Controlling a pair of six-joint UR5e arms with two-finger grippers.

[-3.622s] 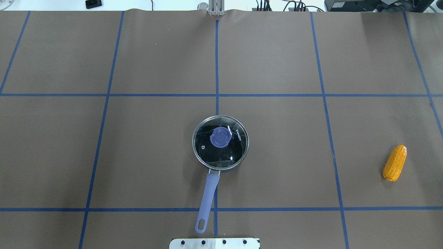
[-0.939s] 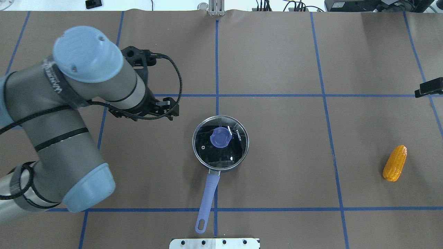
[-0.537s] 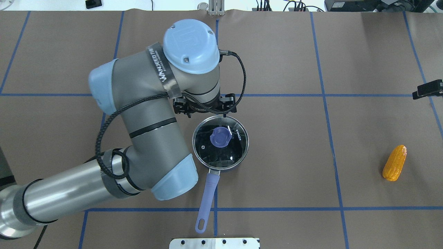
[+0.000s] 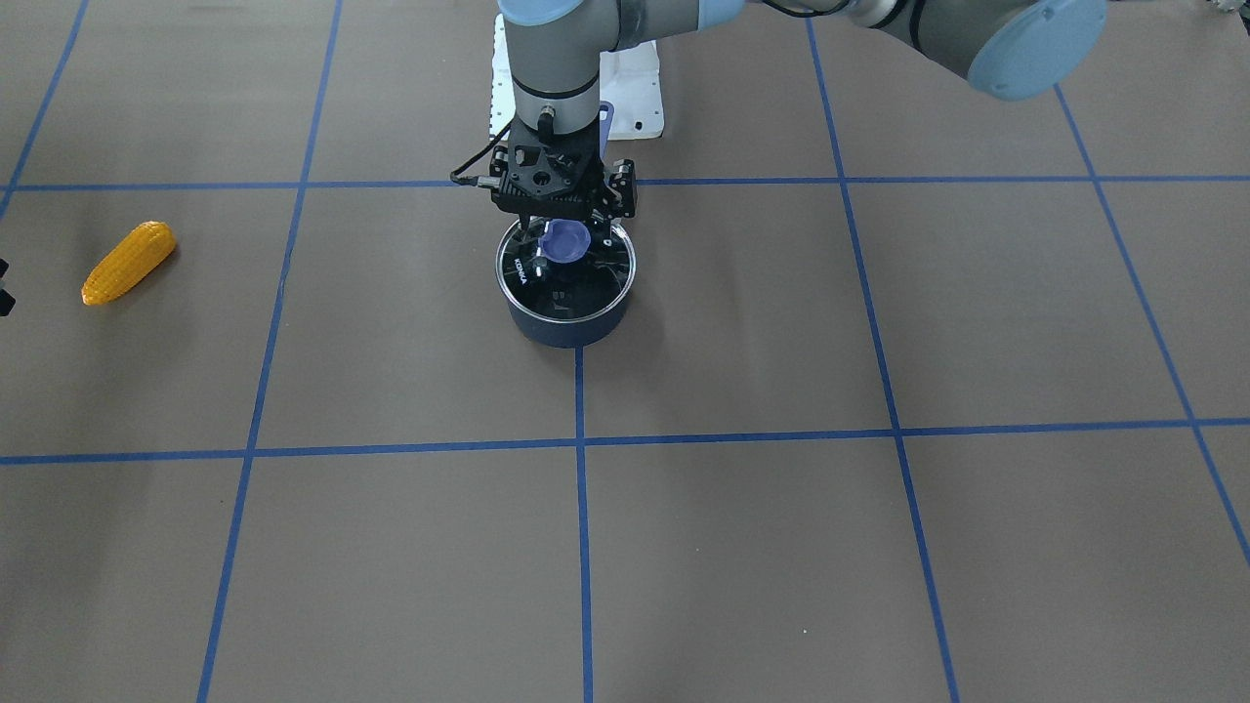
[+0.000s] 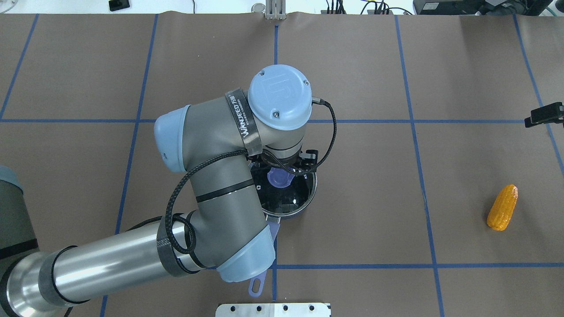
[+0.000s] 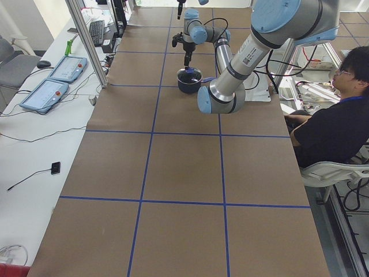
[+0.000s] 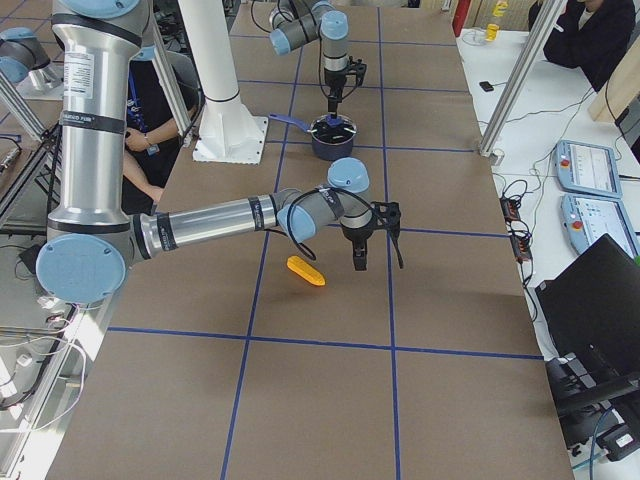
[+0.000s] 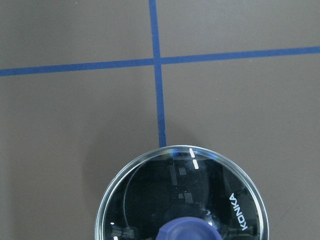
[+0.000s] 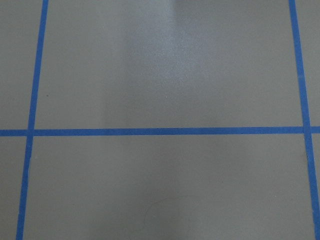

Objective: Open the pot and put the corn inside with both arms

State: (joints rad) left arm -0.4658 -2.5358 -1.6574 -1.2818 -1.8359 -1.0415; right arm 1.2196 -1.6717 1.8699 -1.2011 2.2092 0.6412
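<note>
Hovering L gripper [image 4: 565, 227] right above pot [image 4: 566, 330], corn [image 4: 128, 263] well apart

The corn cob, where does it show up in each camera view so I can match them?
Front-facing: corn at far left.
Overhead: corn at far right.
Exterior right: corn near the centre.
Exterior left: not visible.
Left wrist: not in it.
Right wrist: not in it.
Shared landmark: the pot, seen in all four exterior views.

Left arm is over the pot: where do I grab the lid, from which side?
Take the purple knob in the middle of the lid, straight down from above. The glass lies flat on the rim of the pot, so only the raised knob offers a hold.
</note>
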